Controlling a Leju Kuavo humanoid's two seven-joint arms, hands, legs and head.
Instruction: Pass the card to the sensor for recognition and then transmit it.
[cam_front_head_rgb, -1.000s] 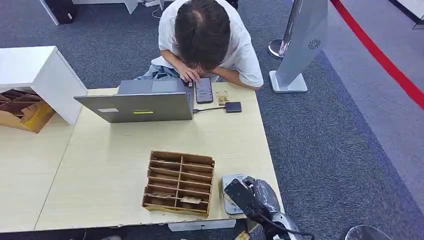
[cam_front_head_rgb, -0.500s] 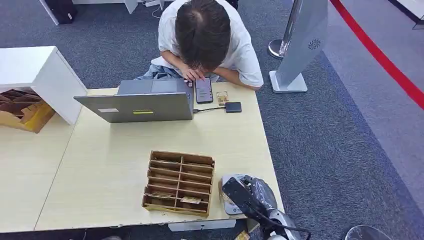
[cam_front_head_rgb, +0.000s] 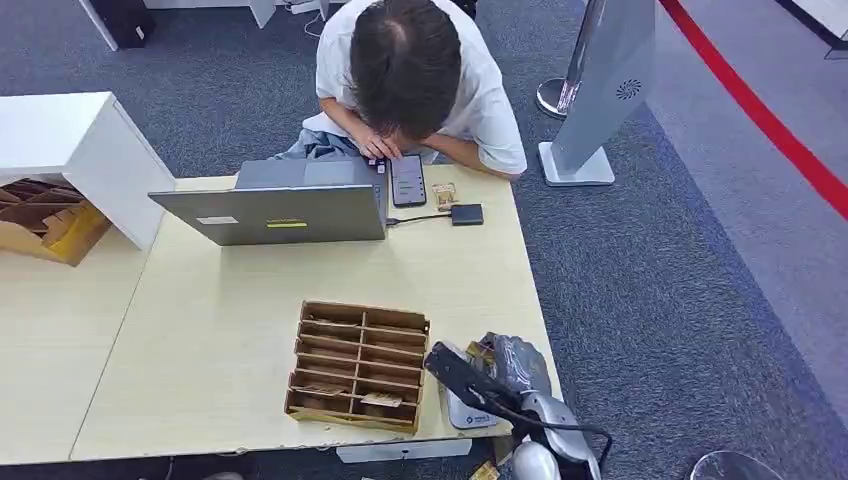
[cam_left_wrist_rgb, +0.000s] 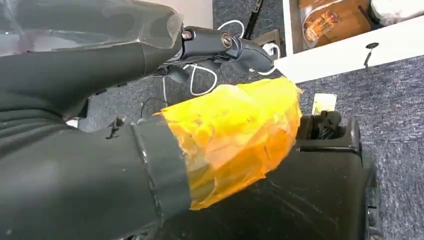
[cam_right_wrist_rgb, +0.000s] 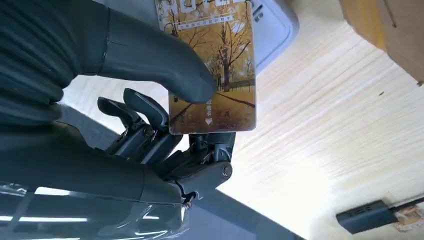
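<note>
R hand (cam_front_head_rgb: 480, 372) is over the near right corner of the table (cam_front_head_rgb: 220, 350), just above the sensor (cam_front_head_rgb: 462, 405), a flat grey-white pad lying beside the wooden organiser (cam_front_head_rgb: 358, 366). It grips the card (cam_right_wrist_rgb: 212, 65) w/ the thick thumb pressed on the printed face and the darker fingers (cam_right_wrist_rgb: 145, 125) curled behind it. Card shows a yellow autumn-tree picture w/ small text and an arrow near 1 end. In the R wrist view the card sits in front of the sensor (cam_right_wrist_rgb: 272, 25); can't tell if card and pad touch or are just apart. In the head view the card (cam_front_head_rgb: 482, 352) shows as a small yellowish patch at the hand, by the pad's far edge.

L hand (cam_left_wrist_rgb: 150, 115) hangs off the table over grey carpet; its thumb tip is wrapped in orange tape, dark fingers (cam_left_wrist_rgb: 225, 45) bent above it, nothing seen in them. How far apart the fingers stand can't be told.

Across the table a person (cam_front_head_rgb: 410, 70) in a white shirt bends over a phone (cam_front_head_rgb: 407, 180) next to an open laptop (cam_front_head_rgb: 280, 205). A small black box (cam_front_head_rgb: 466, 214) on a cable lies near the phone. The organiser has 2 columns of slots, a few w/ cards in them.
</note>
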